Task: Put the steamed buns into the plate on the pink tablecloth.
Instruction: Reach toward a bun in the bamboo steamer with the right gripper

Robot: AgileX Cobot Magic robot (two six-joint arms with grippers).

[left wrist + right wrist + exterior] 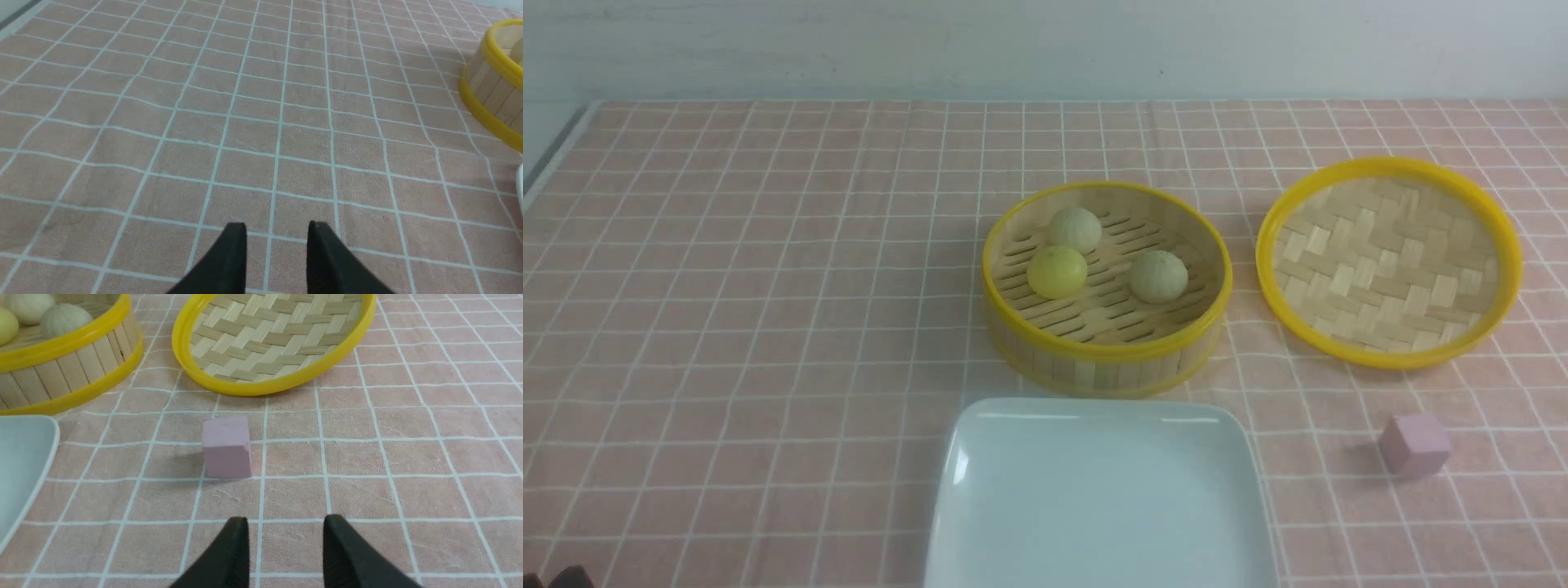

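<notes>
Three steamed buns lie in the round bamboo steamer basket (1107, 359): a yellow bun (1057, 272), a pale bun (1075, 229) behind it and another pale bun (1158, 276) to its right. The white plate (1099, 490) sits in front of the basket on the pink tablecloth (727, 327). Only the tips of my left gripper show in the front view, in the bottom left corner. My left gripper (278, 228) hangs open over bare cloth, left of the basket (494, 94). My right gripper (285, 522) is open with nothing in it, a short way from the pink cube.
The woven bamboo lid (1388, 261) lies upside down to the right of the basket. A small pink cube (1414, 443) stands on the cloth right of the plate, also seen as the pink cube (227, 447) in the right wrist view. A wall runs behind the table.
</notes>
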